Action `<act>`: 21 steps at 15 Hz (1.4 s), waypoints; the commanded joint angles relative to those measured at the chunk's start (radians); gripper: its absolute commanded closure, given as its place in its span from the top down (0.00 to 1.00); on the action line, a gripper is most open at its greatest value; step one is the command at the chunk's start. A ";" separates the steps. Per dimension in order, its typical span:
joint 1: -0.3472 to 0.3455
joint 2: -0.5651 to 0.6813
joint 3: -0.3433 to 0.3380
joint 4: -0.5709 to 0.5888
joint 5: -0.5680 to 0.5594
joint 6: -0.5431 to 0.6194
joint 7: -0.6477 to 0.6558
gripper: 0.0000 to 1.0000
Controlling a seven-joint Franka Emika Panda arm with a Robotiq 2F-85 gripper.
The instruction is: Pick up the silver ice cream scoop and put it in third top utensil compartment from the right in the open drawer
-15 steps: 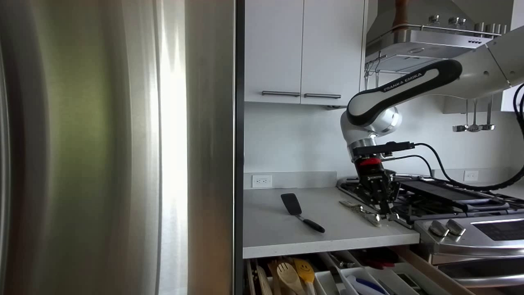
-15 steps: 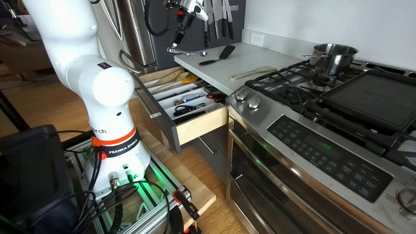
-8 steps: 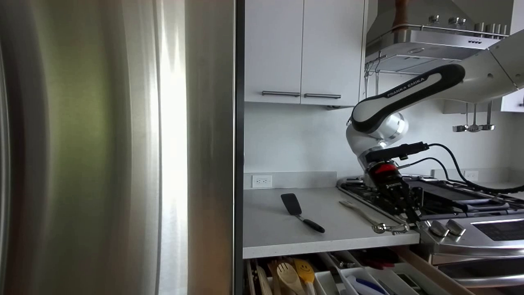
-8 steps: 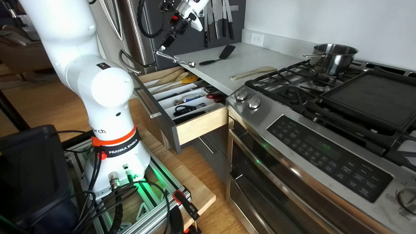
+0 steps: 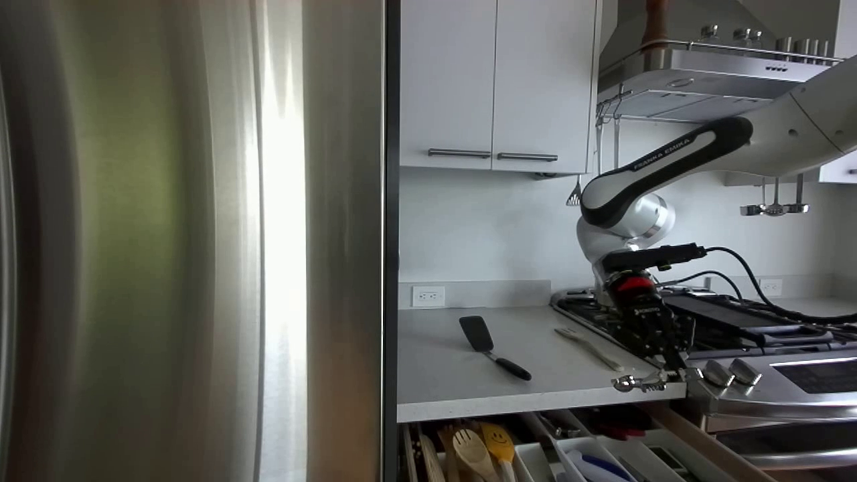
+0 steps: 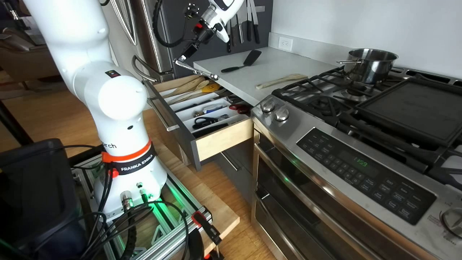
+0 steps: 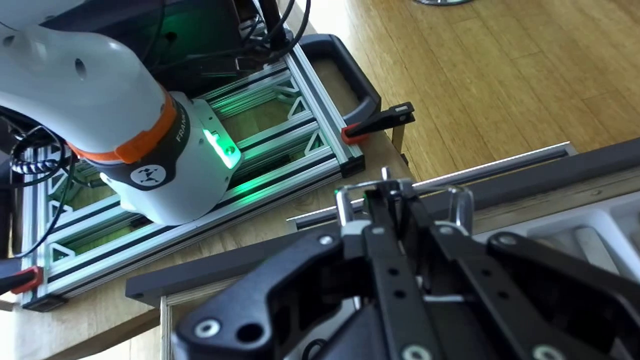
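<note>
My gripper [image 5: 673,365] is shut on the silver ice cream scoop [image 5: 636,383], gripping it near one end of its handles. In an exterior view the scoop [image 6: 196,69] slants downward from the gripper [image 6: 183,58], its round head lower and toward the counter. It hangs in the air above the open drawer [image 6: 225,139], near the counter's front edge. In the wrist view the fingertips [image 7: 392,192] are close together, with the shiny scoop handles [image 7: 345,205] sticking out on both sides; the head is hidden there. The drawer holds white compartments [image 6: 184,115] with utensils in them.
A black spatula [image 6: 251,57] and a wooden utensil [image 6: 281,81] lie on the counter [image 5: 442,355]. The stove knobs [image 5: 718,372] stand close beside the gripper. A pot [image 6: 371,66] stands on the stove. The steel fridge [image 5: 201,241] is at the drawer's far end.
The gripper has come off the counter area toward the drawer with the scoop in it. It has dropped lower and tilted, and the scoop head now points more downward.
</note>
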 commanded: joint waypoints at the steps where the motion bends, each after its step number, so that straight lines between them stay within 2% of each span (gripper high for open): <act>1: 0.000 0.056 0.008 -0.004 0.002 -0.012 -0.003 0.03; 8: 0.004 0.164 -0.006 -0.009 -0.037 0.044 -0.040 0.03; 15: 0.013 0.223 -0.014 -0.013 -0.099 0.196 -0.139 0.03; 21: 0.014 0.243 -0.011 -0.016 -0.109 0.318 -0.202 0.03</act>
